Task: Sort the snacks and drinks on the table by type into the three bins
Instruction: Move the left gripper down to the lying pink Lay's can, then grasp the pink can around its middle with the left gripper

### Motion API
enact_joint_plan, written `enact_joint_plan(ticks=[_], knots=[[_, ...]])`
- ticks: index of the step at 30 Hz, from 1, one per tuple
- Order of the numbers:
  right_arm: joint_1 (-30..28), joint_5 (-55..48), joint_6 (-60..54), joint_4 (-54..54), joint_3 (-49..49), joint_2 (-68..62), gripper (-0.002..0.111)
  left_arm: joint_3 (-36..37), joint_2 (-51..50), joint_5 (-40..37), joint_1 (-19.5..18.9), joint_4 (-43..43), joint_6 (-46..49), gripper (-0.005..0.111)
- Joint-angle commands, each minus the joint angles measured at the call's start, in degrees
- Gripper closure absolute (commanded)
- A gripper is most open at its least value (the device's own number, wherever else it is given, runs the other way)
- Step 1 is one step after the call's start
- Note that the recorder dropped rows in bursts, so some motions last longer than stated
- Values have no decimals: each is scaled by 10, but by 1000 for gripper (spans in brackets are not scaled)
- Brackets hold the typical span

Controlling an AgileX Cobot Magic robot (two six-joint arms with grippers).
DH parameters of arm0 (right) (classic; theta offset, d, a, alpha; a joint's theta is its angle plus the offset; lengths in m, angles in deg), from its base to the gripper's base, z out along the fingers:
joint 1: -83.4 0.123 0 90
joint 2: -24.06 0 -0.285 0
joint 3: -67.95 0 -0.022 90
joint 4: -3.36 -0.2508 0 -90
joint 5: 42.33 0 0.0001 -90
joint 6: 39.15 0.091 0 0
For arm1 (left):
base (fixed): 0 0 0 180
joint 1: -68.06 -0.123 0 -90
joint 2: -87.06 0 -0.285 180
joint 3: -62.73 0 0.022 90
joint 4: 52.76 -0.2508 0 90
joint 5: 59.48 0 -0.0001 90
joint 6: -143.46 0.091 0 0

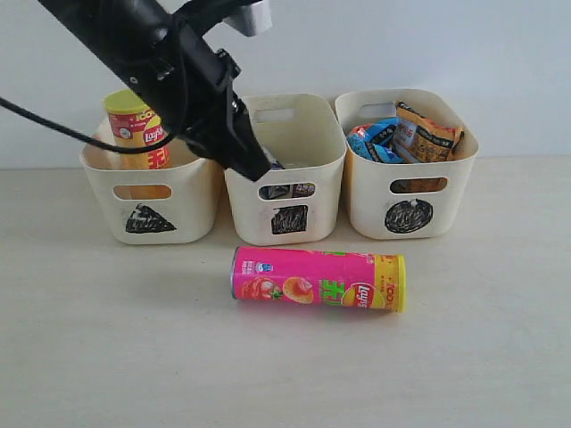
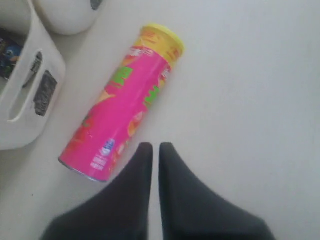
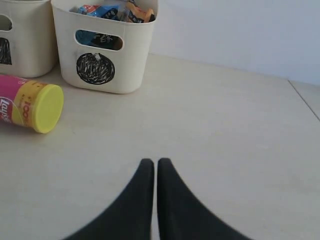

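The pink chip tube point(image 1: 317, 279) lies on its side on the table in front of the middle bin, yellow lid to the right. In the triangle bin point(image 1: 147, 218) stands the yellow-red tube point(image 1: 138, 129). The blue bag point(image 1: 375, 141) and orange bag point(image 1: 428, 134) fill the circle bin point(image 1: 410, 214). Dark carton shapes show through the slot of the square bin point(image 1: 287, 218); the white carton is hidden. My left gripper point(image 1: 257, 167) hangs shut and empty over that bin's front rim, above the pink tube point(image 2: 122, 107). My right gripper point(image 3: 151, 162) is shut and empty over bare table, out of the exterior view.
The three bins stand in a row against the pale back wall. In the right wrist view the tube's yellow lid point(image 3: 47, 107) lies near the circle bin point(image 3: 107, 55), and a table edge point(image 3: 305, 100) runs off to one side.
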Motion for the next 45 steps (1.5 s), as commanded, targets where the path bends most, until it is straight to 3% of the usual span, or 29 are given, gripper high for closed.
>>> enact_joint_plan(ticks=[1, 7, 15, 20, 24, 31, 39, 45], knots=[[-4, 2, -1, -2, 0, 3, 108, 27, 26, -41, 56, -101, 46, 103], [-4, 2, -1, -2, 0, 3, 108, 54, 8, 3, 131, -190, 52, 103], [-4, 2, -1, -2, 0, 3, 108, 59, -40, 61, 159, -244, 52, 99], [-4, 2, -1, -2, 0, 3, 108, 59, -66, 105, 159, -244, 61, 71], [-4, 2, -1, -2, 0, 3, 108, 59, -85, 146, 159, -244, 83, 40], [-4, 4, -1, -2, 0, 3, 108, 59, -136, 206, 159, -258, 93, 19], [-4, 5, -1, -2, 0, 3, 108, 59, -202, 328, 158, -316, 102, 18], [-4, 5, -1, -2, 0, 3, 108, 57, -238, 352, 136, -324, 92, 18]])
